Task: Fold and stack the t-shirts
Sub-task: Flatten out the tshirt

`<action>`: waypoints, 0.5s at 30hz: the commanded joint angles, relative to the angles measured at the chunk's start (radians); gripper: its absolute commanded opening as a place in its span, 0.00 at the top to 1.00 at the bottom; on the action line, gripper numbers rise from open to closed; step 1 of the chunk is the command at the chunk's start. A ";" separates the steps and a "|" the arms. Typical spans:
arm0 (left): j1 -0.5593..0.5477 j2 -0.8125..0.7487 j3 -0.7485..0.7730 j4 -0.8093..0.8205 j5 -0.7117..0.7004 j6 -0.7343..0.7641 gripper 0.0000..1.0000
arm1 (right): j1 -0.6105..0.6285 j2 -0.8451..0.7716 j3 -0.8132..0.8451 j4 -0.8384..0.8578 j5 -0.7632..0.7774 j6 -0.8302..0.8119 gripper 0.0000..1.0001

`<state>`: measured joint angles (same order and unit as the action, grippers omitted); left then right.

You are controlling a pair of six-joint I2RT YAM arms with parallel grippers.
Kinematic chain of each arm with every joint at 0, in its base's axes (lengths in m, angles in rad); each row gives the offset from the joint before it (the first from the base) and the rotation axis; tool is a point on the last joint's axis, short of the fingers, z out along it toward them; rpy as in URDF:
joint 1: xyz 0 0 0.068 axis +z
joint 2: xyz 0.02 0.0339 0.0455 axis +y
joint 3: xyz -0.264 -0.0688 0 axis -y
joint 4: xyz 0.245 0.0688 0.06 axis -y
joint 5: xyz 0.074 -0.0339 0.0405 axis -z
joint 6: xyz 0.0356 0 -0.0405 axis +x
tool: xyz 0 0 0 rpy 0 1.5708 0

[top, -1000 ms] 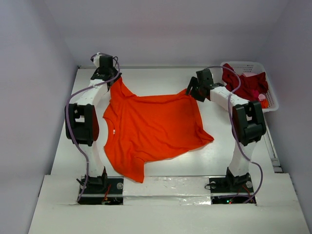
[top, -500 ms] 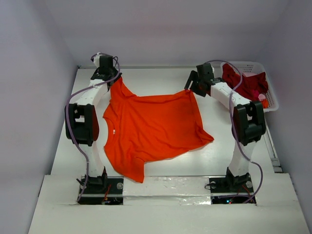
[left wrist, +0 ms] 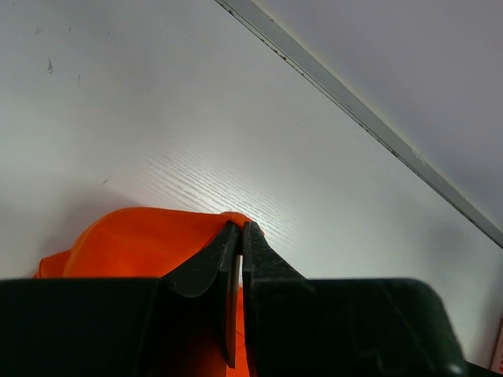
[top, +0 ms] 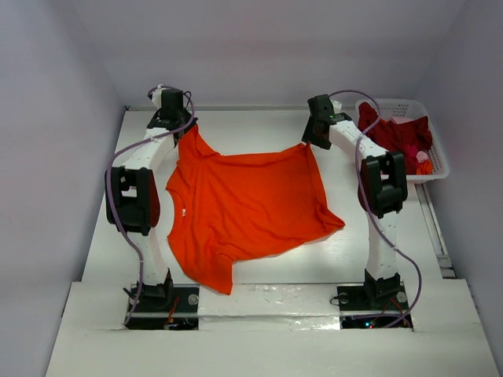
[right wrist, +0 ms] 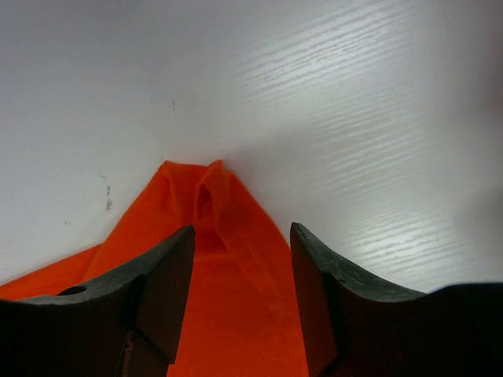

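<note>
My left pincer [top: 187,126] is at the far left of the white wood-grain table [top: 259,126]. Its jaws are pressed together on a corner of the soft, bright orange t-shirt [top: 244,204]. In the left wrist view the pincer [left wrist: 240,228] has a thin fold of the orange t-shirt [left wrist: 134,243] nipped right at the fingertips, and the cloth hangs down from them to the tabletop.

The orange t-shirt lies spread and mostly flat across the middle of the table, between my two arms. It sits skewed, with one sleeve toward the near edge and another point toward the right. There are some wrinkles near the right side.

My right pincer [top: 308,144] is at the shirt's far right corner, tilted down over it. In the right wrist view the pincer [right wrist: 242,232] has its jaws apart. The puckered orange corner [right wrist: 228,314] lies on the table between and just beyond the fingers [right wrist: 153,275], with nothing clamped.

At the far right a dark crimson t-shirt [top: 397,135] is crumpled inside the white plastic lattice basket [top: 393,102], partly draped over its left rim.
</note>
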<state>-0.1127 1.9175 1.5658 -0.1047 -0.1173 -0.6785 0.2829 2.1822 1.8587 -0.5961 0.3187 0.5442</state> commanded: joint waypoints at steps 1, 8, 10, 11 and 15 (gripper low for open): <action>-0.005 -0.048 0.013 0.005 -0.005 0.008 1.00 | 0.002 -0.018 0.028 -0.034 0.026 -0.007 0.43; -0.005 -0.051 -0.003 0.007 -0.005 0.007 1.00 | 0.012 -0.016 0.045 -0.022 -0.036 -0.018 0.43; -0.005 -0.054 -0.006 0.008 -0.004 0.005 1.00 | 0.012 -0.004 0.063 -0.027 -0.044 -0.027 0.43; -0.005 -0.052 -0.004 0.010 -0.002 0.007 1.00 | 0.021 0.004 0.074 -0.043 -0.032 -0.030 0.43; -0.005 -0.057 -0.004 0.008 -0.002 0.005 1.00 | 0.042 0.034 0.117 -0.097 0.097 -0.070 0.43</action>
<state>-0.1127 1.9175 1.5658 -0.1062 -0.1173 -0.6785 0.2981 2.1971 1.9141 -0.6518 0.3256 0.5220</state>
